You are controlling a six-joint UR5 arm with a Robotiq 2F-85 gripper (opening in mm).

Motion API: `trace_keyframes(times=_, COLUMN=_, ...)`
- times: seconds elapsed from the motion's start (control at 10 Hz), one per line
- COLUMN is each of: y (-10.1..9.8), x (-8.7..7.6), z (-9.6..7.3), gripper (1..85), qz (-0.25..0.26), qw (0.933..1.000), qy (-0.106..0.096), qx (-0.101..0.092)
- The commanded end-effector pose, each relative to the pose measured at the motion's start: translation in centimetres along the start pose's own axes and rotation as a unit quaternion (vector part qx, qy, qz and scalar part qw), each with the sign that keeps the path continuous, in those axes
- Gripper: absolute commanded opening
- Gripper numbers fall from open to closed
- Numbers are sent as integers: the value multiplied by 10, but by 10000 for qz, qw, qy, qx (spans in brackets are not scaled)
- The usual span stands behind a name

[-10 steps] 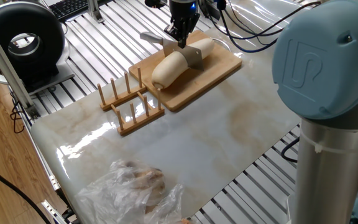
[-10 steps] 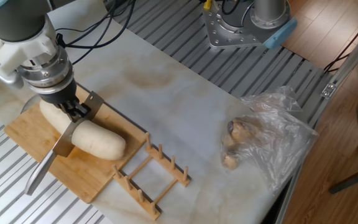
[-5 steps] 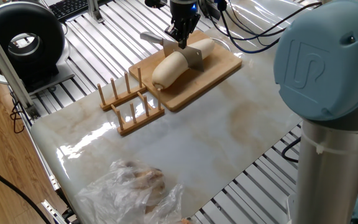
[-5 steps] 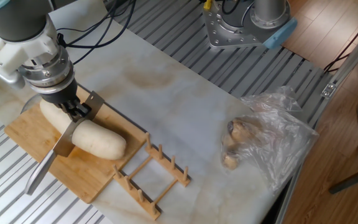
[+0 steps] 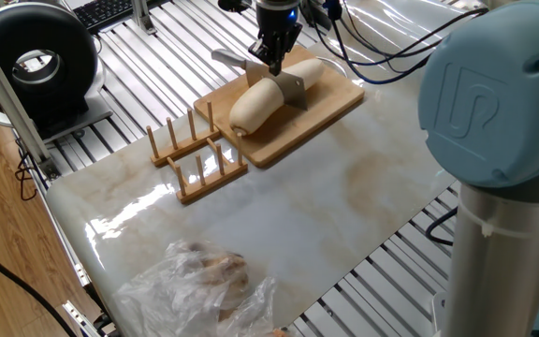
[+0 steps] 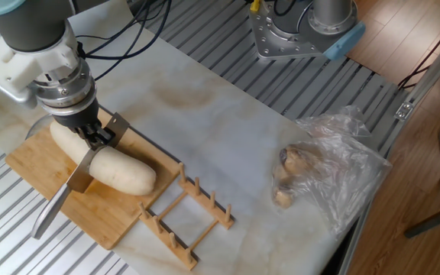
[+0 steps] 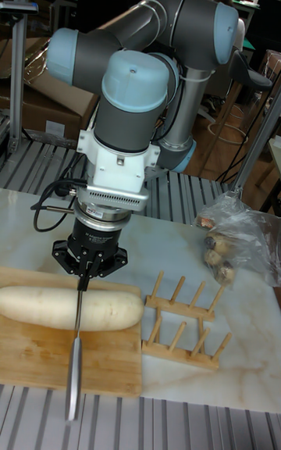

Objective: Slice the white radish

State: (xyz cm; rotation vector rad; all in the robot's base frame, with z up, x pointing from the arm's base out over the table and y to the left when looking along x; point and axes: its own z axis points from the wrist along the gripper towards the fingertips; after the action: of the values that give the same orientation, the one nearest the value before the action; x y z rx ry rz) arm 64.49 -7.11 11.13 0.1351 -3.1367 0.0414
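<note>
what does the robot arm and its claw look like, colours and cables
The arm has dark grey tubes, pale blue joint caps, one embossed with a UR logo, and a white wrist flange. Black cables loop from the wrist. The claw is small and black.

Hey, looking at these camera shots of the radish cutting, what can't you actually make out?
- How deep the knife sits in the white radish: the blade is edge-on in the tall fixed view and the tool covers the cut in both other views.
- The fine detail of the tool's fingertips: too small and dark in all views.
- The plastic bag's contents: blurred by crinkled film.
- The wooden board's left end: cut off in the tall fixed view.
</note>
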Motion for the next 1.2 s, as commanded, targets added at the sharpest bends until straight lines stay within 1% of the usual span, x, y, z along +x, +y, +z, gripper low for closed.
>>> trace_keyframes(times=0.0, y=3, x=2, z=-1, gripper=13, qz=20, qw=10000, qy=-10, qx=-59)
trace_keyframes(times=0.3, y=3, x=3, z=2, gripper=13, qz=28, qw=10000, qy=-43, qx=-80)
trace_keyframes(times=0.7, y=3, x=9, z=1, gripper=13, qz=36, qw=10000, qy=18, qx=-85)
trace_keyframes(times=1.1, y=4, x=12, z=5, gripper=13, qz=35, qw=9999, qy=0, qx=-122)
